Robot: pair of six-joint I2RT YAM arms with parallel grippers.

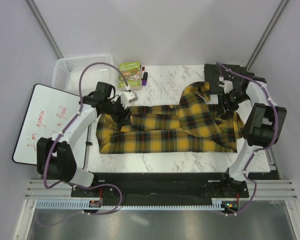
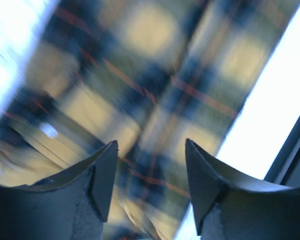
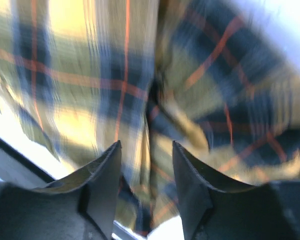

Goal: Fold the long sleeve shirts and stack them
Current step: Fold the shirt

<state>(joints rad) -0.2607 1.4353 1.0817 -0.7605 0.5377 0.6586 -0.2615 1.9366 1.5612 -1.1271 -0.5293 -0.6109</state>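
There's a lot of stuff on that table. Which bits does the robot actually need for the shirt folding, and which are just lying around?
For the job:
- plaid shirt, spread across the table
- dark grey shirt, at the far right corner

Just lying about:
- white basket
- whiteboard with red writing
- green book
- markers

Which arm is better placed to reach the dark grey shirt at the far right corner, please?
The right: the right gripper sits beside the grey shirt, while the left gripper is over the opposite end of the plaid shirt.
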